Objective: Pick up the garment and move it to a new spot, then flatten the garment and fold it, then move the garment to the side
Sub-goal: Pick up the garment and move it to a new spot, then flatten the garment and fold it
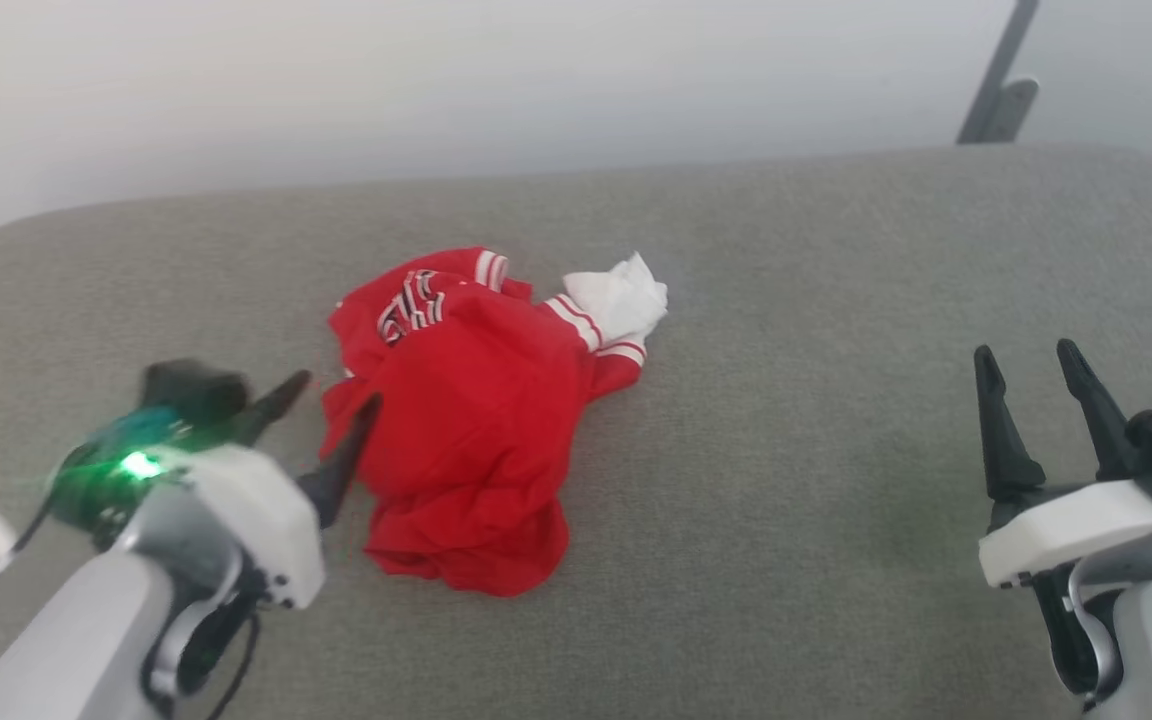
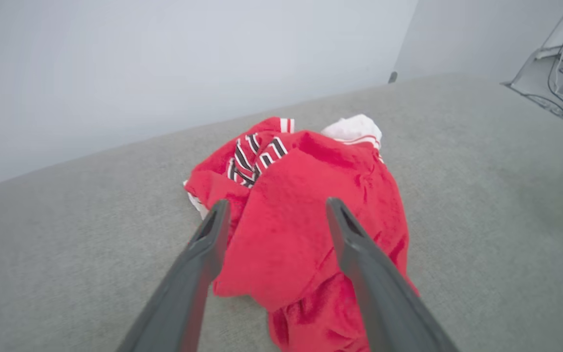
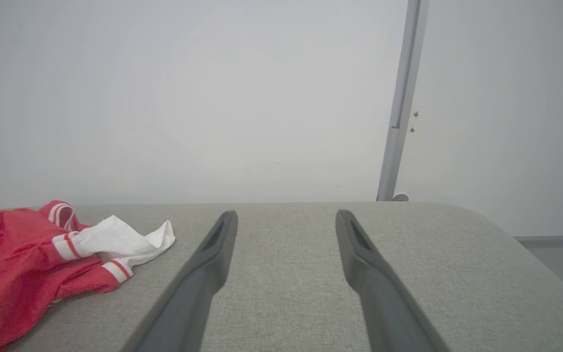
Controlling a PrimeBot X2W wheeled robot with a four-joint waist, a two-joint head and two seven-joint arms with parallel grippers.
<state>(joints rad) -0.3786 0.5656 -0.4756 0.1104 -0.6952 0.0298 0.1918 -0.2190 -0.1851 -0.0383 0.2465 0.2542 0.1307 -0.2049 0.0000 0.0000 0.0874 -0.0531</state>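
Note:
The garment (image 1: 466, 420) lies crumpled in a heap on the grey cushion (image 1: 836, 300), red body uppermost, a white sleeve (image 1: 621, 295) sticking out at its far right, dark lettering (image 1: 411, 305) near its far left. My left gripper (image 1: 334, 400) stands open just left of the heap, one fingertip at the red cloth's edge. In the left wrist view the garment (image 2: 291, 215) lies between and beyond the spread fingers of the left gripper (image 2: 276, 205), nothing pinched. My right gripper (image 1: 1026, 360) is open, well to the right over bare cushion. The right wrist view shows the right gripper (image 3: 286, 215) and the garment (image 3: 22, 259) at the left.
The cushion's rounded far edge meets a pale wall (image 1: 436, 80). A grey metal post (image 1: 1001, 75) rises behind the far right corner, seen also as a post (image 3: 401, 98) in the right wrist view. Cables and a stand (image 2: 562, 63) sit off the cushion's right side.

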